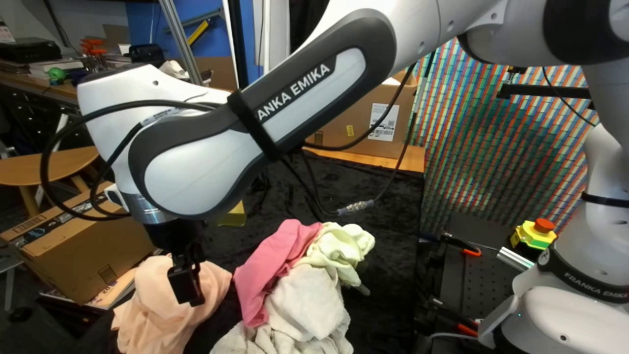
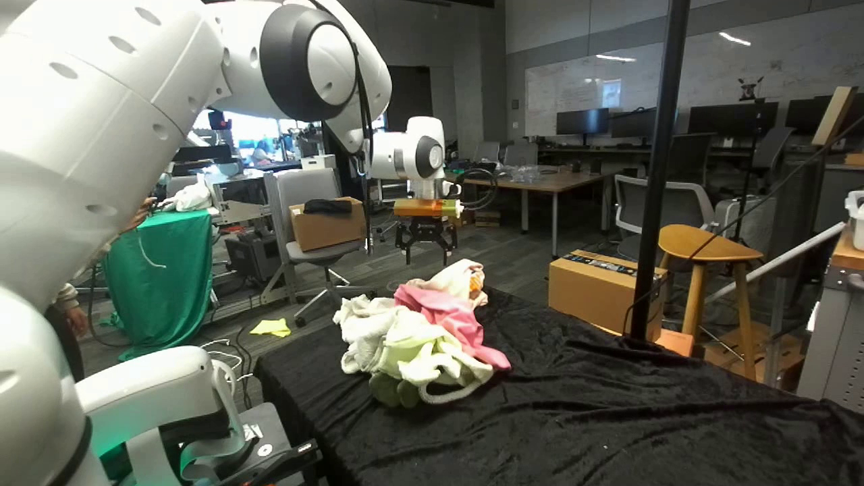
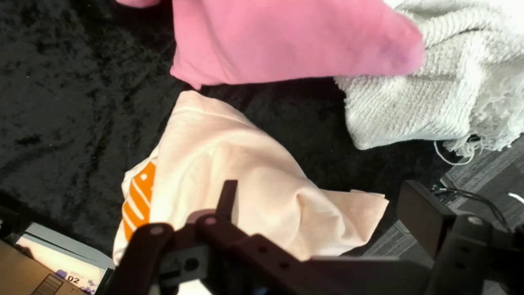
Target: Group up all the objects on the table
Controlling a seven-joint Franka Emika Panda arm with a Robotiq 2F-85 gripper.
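A peach cloth with orange print lies crumpled near the table's edge; it also shows in both exterior views. A pink cloth lies against a white towel and a pale yellow-green cloth, in one heap. Dark green items stick out under the heap. A strip of black table separates the peach cloth from the towel. My gripper is open and empty above the peach cloth, fingers wide apart.
The table is covered in black velvet. A cardboard box stands just off its edge, near a black pole. A cable with a connector hangs below the arm. An emergency stop is by the base.
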